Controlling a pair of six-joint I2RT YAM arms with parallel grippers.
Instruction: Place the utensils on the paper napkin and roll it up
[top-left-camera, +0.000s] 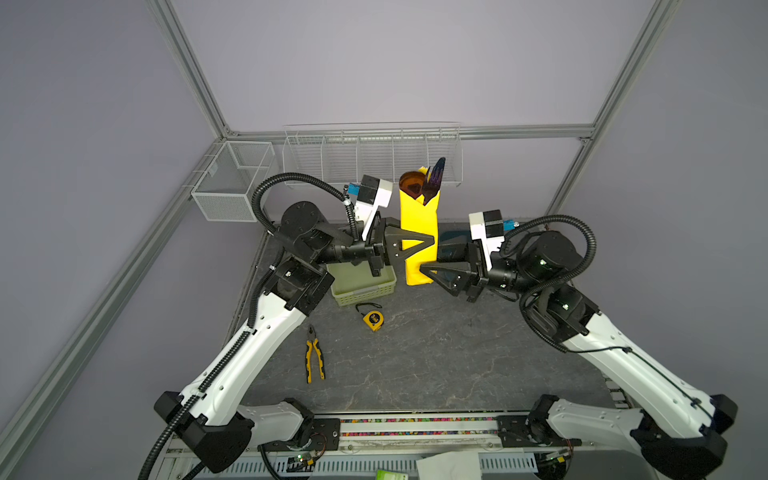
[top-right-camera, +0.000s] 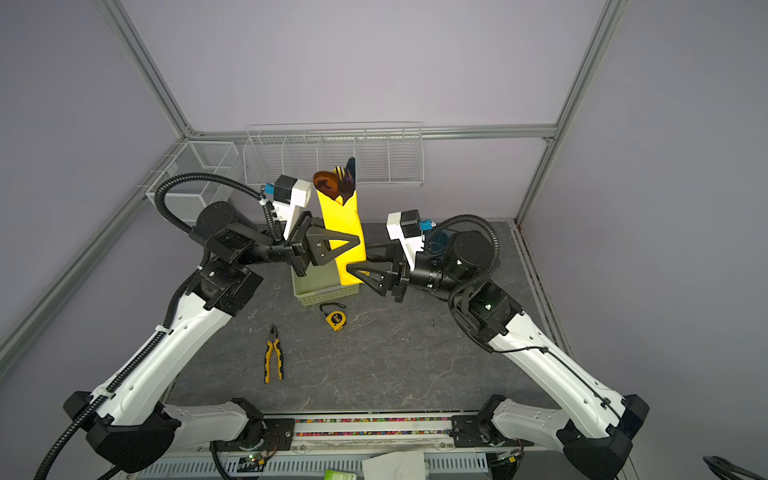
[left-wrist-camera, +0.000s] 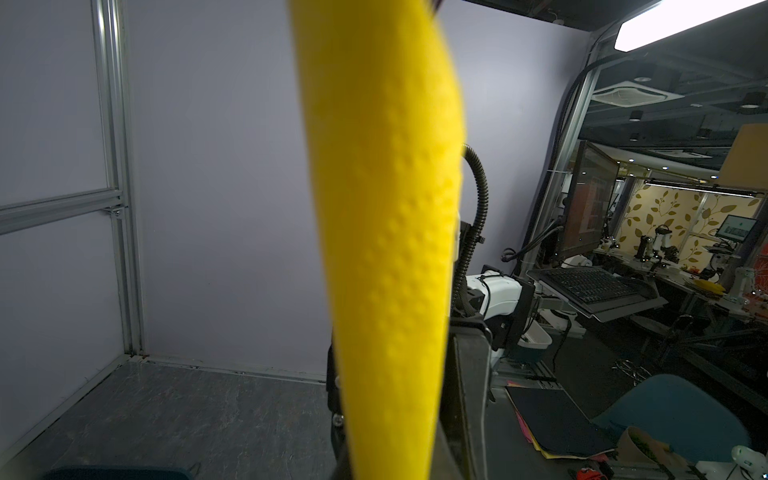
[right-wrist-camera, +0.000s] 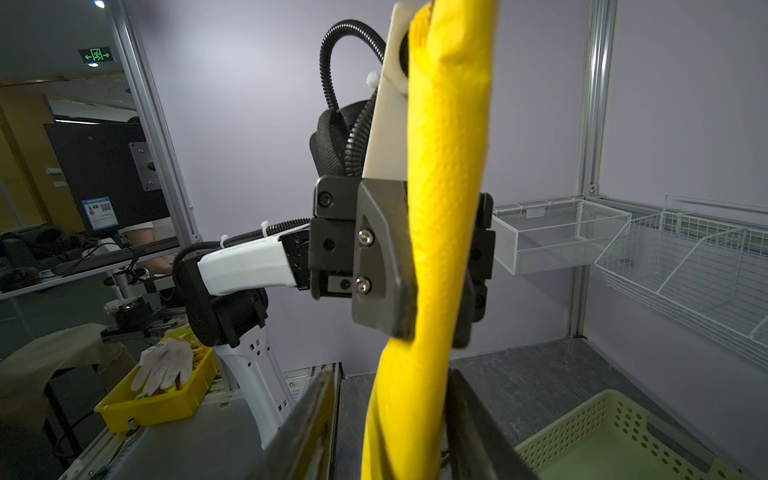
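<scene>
- Napkin (top-left-camera: 417, 208) (top-right-camera: 338, 212): rolled into a narrow upright tube, held in the air over the far middle of the surface (top-left-camera: 415, 374). We judge that its lower end hangs clear of the surface.
- Utensils (top-left-camera: 432, 183) (top-right-camera: 338, 180): the amber and dark heads stand out of the open top end. The handles are hidden inside the roll, which keeps the three together.
- Left tool (top-left-camera: 428, 241) (right-wrist-camera: 434, 291): pinching the napkin at mid-height, one finger on each side in the right wrist view. We judge that this squeeze presses the paper against the handles, so the roll cannot unwind and nothing slips out.
- Right tool (top-left-camera: 430, 257) (right-wrist-camera: 390, 374): set lower on the roll with its fingers spread. In the right wrist view one finger stands clear of the paper. The other lies close beside it, and we cannot tell whether it touches. We judge that it bears no load.
- Lower part of the roll: a spiral twist shows in the right wrist view, which we take as the closure that stops the handles from dropping through.
- Stage: the rolling looks done; setting the roll down remains.
- Basket (top-left-camera: 365, 293): on the surface toward the far edge, just left of the roll.
- Tape measure (top-left-camera: 373, 319) and pliers (top-left-camera: 314, 359): nearer the front left, well apart from the roll.
</scene>
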